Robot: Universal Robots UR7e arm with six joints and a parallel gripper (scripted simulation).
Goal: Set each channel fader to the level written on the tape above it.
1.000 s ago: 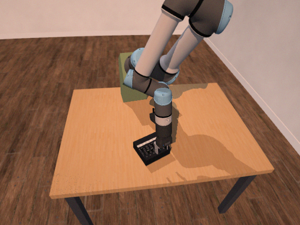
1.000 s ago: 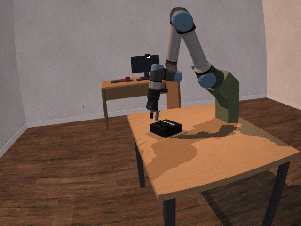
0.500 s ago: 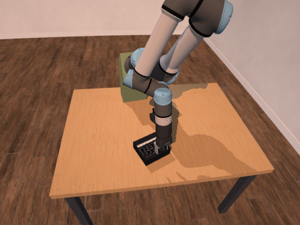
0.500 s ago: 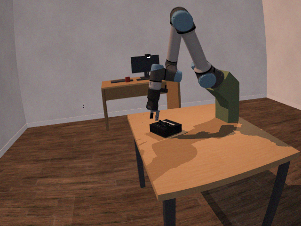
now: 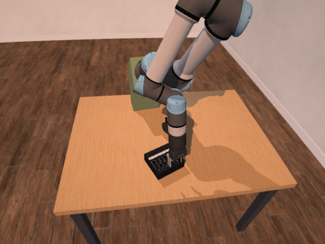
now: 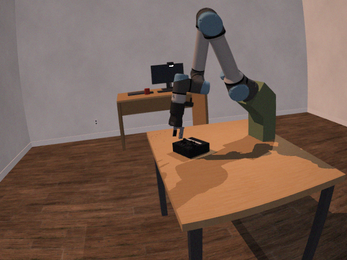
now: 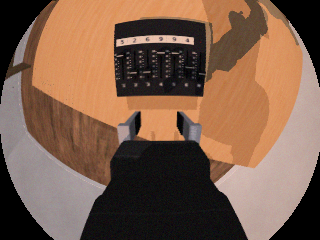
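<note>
A: From the top view, where is your desk?
B: Your desk sits on the tabletop, with your gripper over its right part.
A: And your exterior view?
B: It shows your gripper above the desk, its fingers wide open with nothing between them. Your desk looks level; its feet can't be made out. Behind, you have a red mug, the only likely container, and you can't see inside it.
A: What does your wrist view add?
B: Your tape seems to read 5, 2, 6, 9, 9, 4. Fader 1 stands too high for you, and fader 3 too low. The other channels look about right, though the marks are too fine for you to be sure.
A: So which step are you in?
B: Probably between faders. You'd next line up over 1 or 3, lower gently, and slide only that cap. Keep clear of the master: a knock there could cost you its starting level.
</note>
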